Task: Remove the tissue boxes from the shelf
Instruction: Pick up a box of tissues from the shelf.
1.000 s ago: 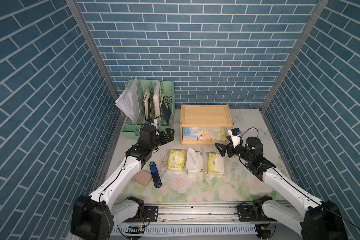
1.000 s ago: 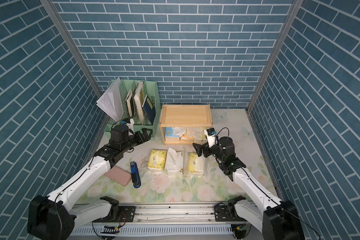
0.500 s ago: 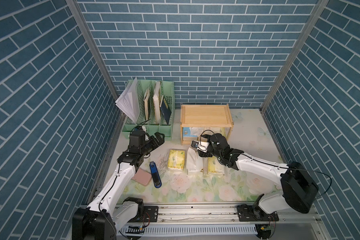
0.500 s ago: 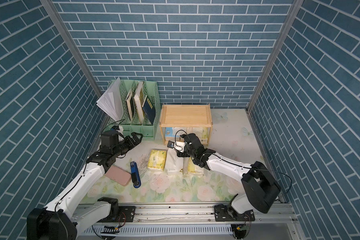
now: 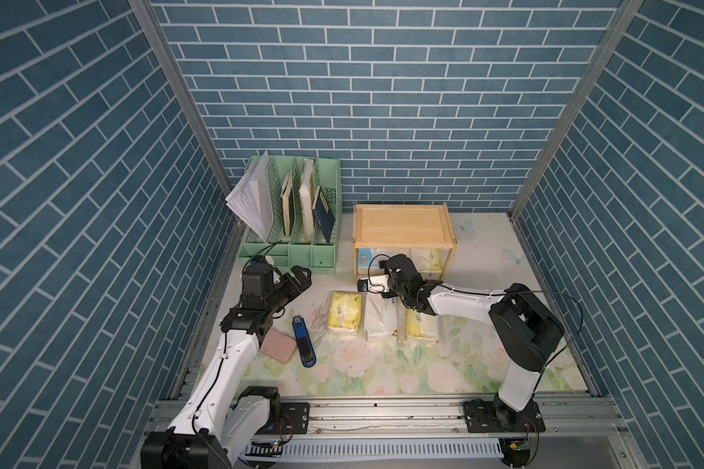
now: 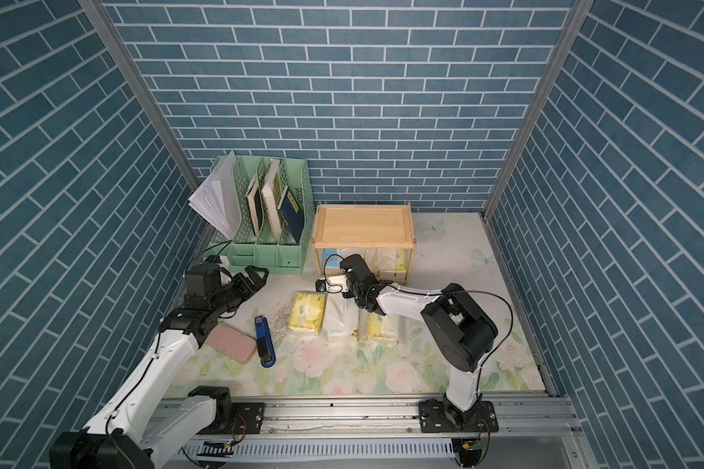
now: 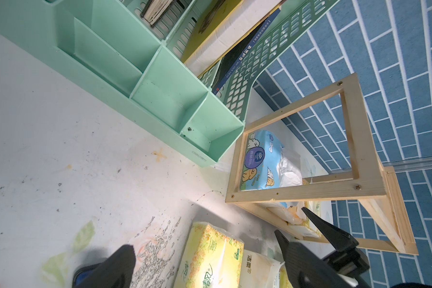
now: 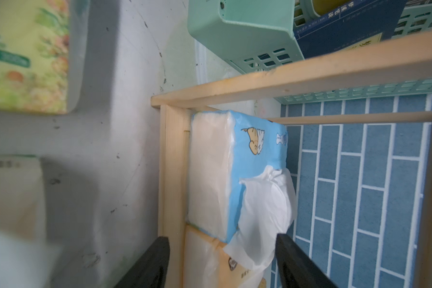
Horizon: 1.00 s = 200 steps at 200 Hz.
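We are midway: three tissue packs (image 5: 344, 312) lie on the table (image 5: 383, 365) in front of the shelf (image 5: 401, 221), and three sit on its lower tier. Our right gripper (image 8: 222, 237) is at the shelf's front edge, jaws apart around the peach pack (image 8: 205, 261), one finger outside the front rail (image 8: 171, 162), nothing pinched yet. Next, we judge, it must clear that rail, close on the soft wrap and draw outward. The light blue pack (image 8: 255, 154) alongside spills white tissue (image 8: 264, 199). Our left gripper (image 5: 297, 280) hangs wide and empty, front-left of the shelf.

Floral tabletop (image 5: 383, 373): shelf (image 5: 401, 221) at right tool (image 8: 222, 261), three tissue packs (image 5: 376, 325) near it; file organizer (image 5: 301, 251), pink case (image 5: 278, 345), stapler (image 5: 303, 343) by left tool (image 5: 295, 278).
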Available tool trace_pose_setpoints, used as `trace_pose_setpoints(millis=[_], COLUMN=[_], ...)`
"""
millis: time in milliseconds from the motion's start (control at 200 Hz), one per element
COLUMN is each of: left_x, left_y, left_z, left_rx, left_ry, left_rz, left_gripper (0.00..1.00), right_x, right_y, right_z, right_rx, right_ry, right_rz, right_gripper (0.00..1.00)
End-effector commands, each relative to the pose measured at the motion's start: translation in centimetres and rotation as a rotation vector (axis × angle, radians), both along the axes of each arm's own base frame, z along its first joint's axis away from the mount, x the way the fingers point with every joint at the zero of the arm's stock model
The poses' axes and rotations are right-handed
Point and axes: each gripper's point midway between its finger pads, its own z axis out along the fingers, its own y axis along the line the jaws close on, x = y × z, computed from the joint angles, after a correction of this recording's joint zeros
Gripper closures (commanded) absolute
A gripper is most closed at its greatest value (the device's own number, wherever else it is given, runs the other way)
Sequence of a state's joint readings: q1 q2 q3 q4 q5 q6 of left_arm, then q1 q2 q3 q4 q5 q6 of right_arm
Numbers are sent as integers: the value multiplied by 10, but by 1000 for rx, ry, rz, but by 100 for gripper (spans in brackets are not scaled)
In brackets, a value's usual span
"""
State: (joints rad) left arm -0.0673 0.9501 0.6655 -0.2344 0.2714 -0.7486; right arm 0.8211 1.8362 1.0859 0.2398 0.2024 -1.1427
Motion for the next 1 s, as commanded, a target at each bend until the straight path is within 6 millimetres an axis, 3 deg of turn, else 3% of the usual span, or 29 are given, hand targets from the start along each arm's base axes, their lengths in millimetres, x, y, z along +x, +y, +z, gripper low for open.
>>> trace_pose_setpoints(millis=[0,620,995], left_x=[-6,-8,-8], left_y=[4,7,8], left_z=[-8,-19,-24], left_rx=[8,17,24], left_ry=[19,46,59], left_rz=[7,15,18], left_gripper=[0,0,0], right_x=[9,28,28], right_y=[12,35,33], right_z=[2,-22,-41], right_rx=[-13,-64,-89], right_ry=[-17,4,34], right_rz=[27,56,40], right_gripper=[29,37,58])
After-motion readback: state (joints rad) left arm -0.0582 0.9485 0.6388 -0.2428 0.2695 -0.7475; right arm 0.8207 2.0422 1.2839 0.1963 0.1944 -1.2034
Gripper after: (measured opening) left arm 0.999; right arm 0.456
